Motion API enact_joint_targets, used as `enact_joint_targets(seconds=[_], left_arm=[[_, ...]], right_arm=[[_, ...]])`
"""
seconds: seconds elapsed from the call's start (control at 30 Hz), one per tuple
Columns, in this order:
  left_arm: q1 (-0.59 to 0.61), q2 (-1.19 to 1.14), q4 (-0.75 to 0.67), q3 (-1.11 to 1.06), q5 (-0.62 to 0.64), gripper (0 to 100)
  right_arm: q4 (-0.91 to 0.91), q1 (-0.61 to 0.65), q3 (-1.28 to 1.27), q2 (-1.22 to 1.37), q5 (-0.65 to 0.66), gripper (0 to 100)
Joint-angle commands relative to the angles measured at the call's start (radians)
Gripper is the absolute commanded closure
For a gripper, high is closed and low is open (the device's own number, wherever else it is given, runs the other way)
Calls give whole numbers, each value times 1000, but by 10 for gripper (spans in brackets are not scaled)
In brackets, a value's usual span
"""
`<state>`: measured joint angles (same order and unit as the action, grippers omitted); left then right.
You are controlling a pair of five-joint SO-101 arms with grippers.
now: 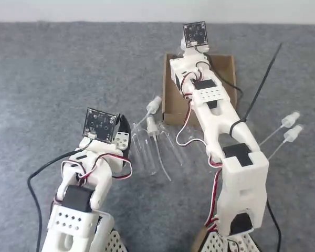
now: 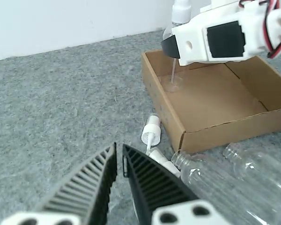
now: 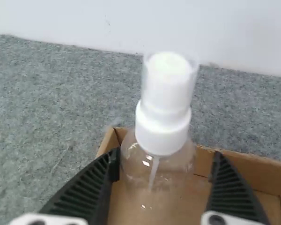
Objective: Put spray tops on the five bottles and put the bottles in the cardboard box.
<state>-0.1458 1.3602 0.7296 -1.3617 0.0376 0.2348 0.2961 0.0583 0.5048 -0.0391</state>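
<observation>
My right gripper (image 3: 165, 161) is open around a clear bottle (image 3: 154, 176) with a white spray top (image 3: 165, 98), upright over the near corner of the cardboard box (image 1: 228, 68). In the left wrist view that bottle's base (image 2: 171, 85) appears to rest on the box floor (image 2: 215, 103). My left gripper (image 2: 119, 148) is shut on nothing and hovers low over the table beside several capless clear bottles (image 1: 149, 149) lying between the arms. Two loose spray tops (image 1: 154, 105) (image 1: 151, 125) lie by the box's left wall.
Two more spray tops with dip tubes (image 1: 291, 118) (image 1: 293, 133) lie on the grey carpet to the right of the right arm. A thin black strip (image 1: 265, 84) slants near the box's right side. Open carpet stretches to the far left.
</observation>
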Motion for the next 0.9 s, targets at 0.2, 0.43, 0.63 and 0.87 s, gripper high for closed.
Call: enact_joint_targets(seconds=[0.2, 0.43, 0.63, 0.87], left_arm=[[2, 21, -26, 7, -6, 988], [2, 21, -26, 7, -6, 988], [2, 21, -26, 7, -6, 988], [2, 21, -26, 7, -6, 988]], right_arm=[[50, 7, 69, -31, -2, 650], [61, 8, 68, -151, -3, 650], [188, 4, 68, -323, -3, 650], [354, 1, 64, -512, -3, 651]])
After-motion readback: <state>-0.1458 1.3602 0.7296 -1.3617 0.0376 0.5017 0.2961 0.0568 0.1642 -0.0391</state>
